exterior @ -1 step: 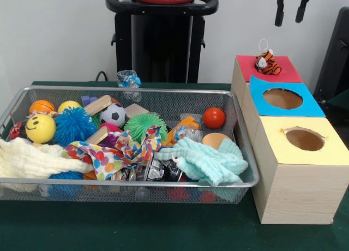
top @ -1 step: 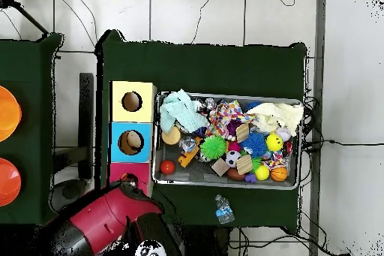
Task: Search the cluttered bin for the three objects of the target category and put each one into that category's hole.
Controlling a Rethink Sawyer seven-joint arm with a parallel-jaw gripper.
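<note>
Red and black, the gripper [exterior @ -1 step: 290, 12] hangs empty at the top edge of the front view, its two fingers spread apart, above and a little to the side of the red-topped box [exterior @ -1 step: 283, 72]. A small tiger toy [exterior @ -1 step: 268, 64] sits on that red top, over its hole. Beside it stand the blue-topped box [exterior @ -1 step: 311, 103] and the yellow-topped box [exterior @ -1 step: 332, 147], their round holes uncovered. The wire mesh bin [exterior @ -1 step: 136, 183] stands just beside the boxes, crowded with balls, a mint cloth [exterior @ -1 step: 204, 161], a cream cloth [exterior @ -1 step: 30, 161] and a spotted cloth [exterior @ -1 step: 117, 150]. A plastic bottle [top @ -1 step: 223, 209] lies outside the bin on the green table [top @ -1 step: 225, 65]. No writing is readable.
</note>
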